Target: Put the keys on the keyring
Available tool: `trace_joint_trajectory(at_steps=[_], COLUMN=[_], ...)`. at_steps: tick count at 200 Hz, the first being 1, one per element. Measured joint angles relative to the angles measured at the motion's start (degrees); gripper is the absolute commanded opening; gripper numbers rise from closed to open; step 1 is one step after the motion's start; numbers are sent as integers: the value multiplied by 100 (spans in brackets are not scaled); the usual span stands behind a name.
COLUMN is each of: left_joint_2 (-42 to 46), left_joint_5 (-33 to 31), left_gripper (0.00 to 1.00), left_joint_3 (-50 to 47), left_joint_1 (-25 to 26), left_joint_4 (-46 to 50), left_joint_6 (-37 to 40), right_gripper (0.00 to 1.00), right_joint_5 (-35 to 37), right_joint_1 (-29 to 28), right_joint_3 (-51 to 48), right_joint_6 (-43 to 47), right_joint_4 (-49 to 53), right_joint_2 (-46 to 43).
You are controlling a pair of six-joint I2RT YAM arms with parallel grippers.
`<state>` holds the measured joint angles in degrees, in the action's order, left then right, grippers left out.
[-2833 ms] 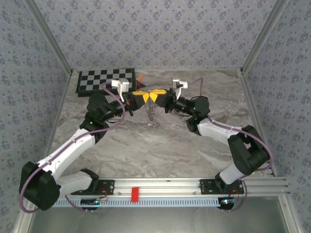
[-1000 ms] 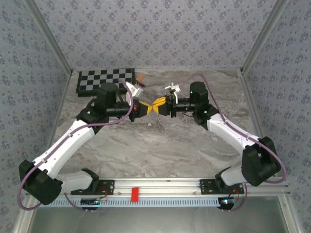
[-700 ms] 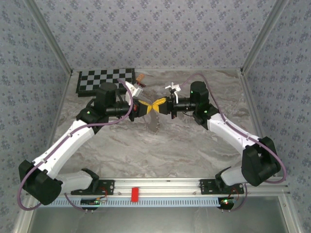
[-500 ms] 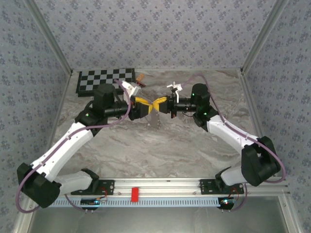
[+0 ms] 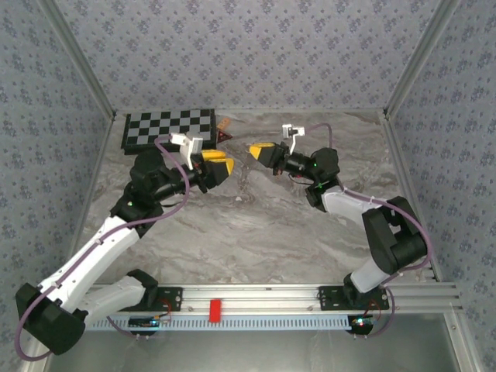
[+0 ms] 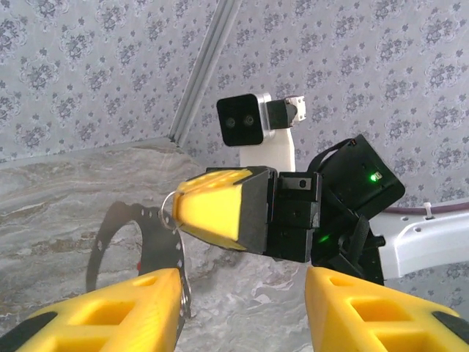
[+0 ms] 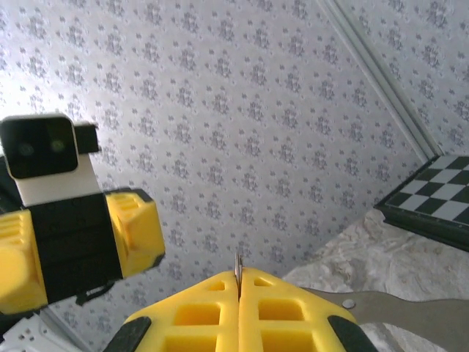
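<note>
The right pincer (image 5: 256, 149), mid-frame in the top view, is closed on the keyring (image 7: 399, 308), which dangles over the surface (image 5: 256, 232). The left pincer (image 5: 221, 167) stands just beside it, half-open and empty.

No words, numbers or signs can be read in any view. The flat black-and-white checkered board (image 5: 155, 124) has only plain squares on it. The blue-grey patterned walls (image 5: 256, 54) have only small flower shapes.
</note>
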<state>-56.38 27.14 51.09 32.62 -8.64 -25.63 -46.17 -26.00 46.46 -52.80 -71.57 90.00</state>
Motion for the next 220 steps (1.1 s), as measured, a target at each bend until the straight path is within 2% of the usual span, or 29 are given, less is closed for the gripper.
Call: trace_joint_trajectory(at_steps=[69,142,220], left_joint_2=[-332,-422,-678], left_joint_5=[9,55,203], left_gripper=[46,45,44], left_joint_3=[-39,-42,-42], left_joint_1=[-66,-114,-114], left_joint_4=[-304,-444,-557], left_joint_6=[-212,-284,-411], right_gripper=[0,0,0], right_joint_5=[448,1152,1405], right_joint_1=[-46,-374,-428], right_joint_3=[-319,-518,-592], right_joint_6=[79,1480,1945], right_joint_4=[-354,785,1139], right_joint_2=[-98,-1016,-1078])
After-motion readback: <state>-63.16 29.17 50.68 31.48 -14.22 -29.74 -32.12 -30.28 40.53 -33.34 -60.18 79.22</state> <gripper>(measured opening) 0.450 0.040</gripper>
